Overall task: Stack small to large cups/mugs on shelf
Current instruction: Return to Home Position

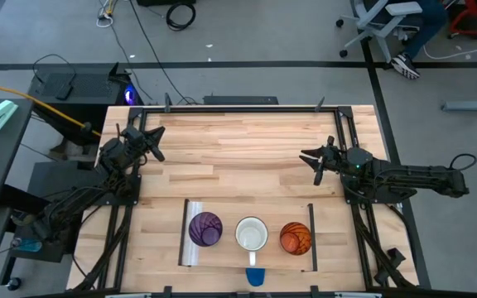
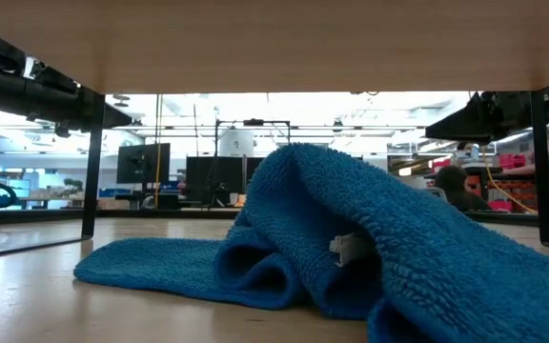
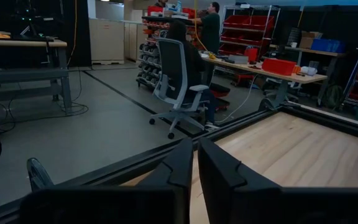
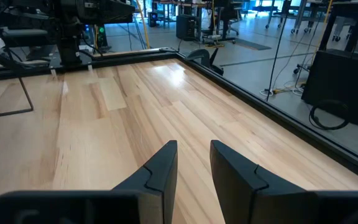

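Three cups stand upright in a row on the pale shelf point(image 1: 247, 211) near the table's near edge: a purple tumbler point(image 1: 205, 229) on the left, a white mug point(image 1: 252, 235) in the middle and an orange tumbler point(image 1: 296, 238) on the right. My left gripper point(image 1: 157, 142) point(image 3: 195, 163) hovers at the table's far left, shut and holding nothing. At mid-right my right gripper point(image 1: 311, 164) point(image 4: 193, 155) is slightly open, with nothing between its fingers. Both stay well clear of the shelf.
A blue towel point(image 2: 294, 238) lies bunched under the shelf, its edge point(image 1: 255, 277) showing past the near side. Thin dark shelf legs point(image 2: 89, 162) stand on the tabletop. Bare wood stretches between the two arms. A black frame point(image 1: 247, 106) rims the table.
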`<state>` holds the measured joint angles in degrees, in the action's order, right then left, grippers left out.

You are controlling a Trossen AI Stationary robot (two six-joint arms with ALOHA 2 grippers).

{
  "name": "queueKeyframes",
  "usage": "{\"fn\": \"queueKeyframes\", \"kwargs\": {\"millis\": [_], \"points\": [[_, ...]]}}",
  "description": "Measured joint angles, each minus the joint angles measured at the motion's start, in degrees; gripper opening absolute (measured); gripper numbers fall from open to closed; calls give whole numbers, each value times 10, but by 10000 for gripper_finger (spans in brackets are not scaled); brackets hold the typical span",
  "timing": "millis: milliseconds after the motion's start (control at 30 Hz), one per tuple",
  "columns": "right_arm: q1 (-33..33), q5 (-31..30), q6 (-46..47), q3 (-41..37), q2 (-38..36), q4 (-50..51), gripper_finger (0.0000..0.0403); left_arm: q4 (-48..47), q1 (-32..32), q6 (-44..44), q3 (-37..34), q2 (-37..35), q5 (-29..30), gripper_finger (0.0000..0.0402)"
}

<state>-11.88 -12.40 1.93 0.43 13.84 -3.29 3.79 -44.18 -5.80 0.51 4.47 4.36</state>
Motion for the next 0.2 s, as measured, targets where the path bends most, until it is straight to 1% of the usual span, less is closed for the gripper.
{"fn": "queueKeyframes", "kwargs": {"millis": [200], "points": [[0, 0, 0, 0, 0, 0, 103, 0, 0, 0, 0, 0, 0, 40]]}}
